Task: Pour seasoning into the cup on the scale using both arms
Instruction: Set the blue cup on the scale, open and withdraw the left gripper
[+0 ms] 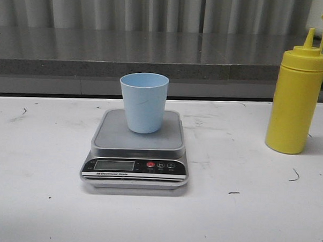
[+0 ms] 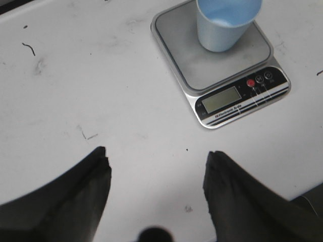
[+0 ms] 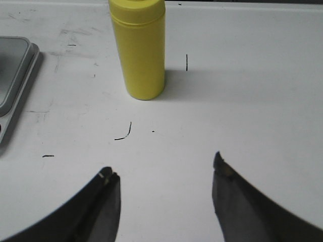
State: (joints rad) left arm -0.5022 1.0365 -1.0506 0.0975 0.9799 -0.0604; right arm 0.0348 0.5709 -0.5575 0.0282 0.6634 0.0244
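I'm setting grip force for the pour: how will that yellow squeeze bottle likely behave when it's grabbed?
The seasoning bottle is tall on a narrow base, so a nudge near the top could tip it. Its smooth plastic wall looks slippery and would probably flex under a firm squeeze. The right pincer stands open, short of it.
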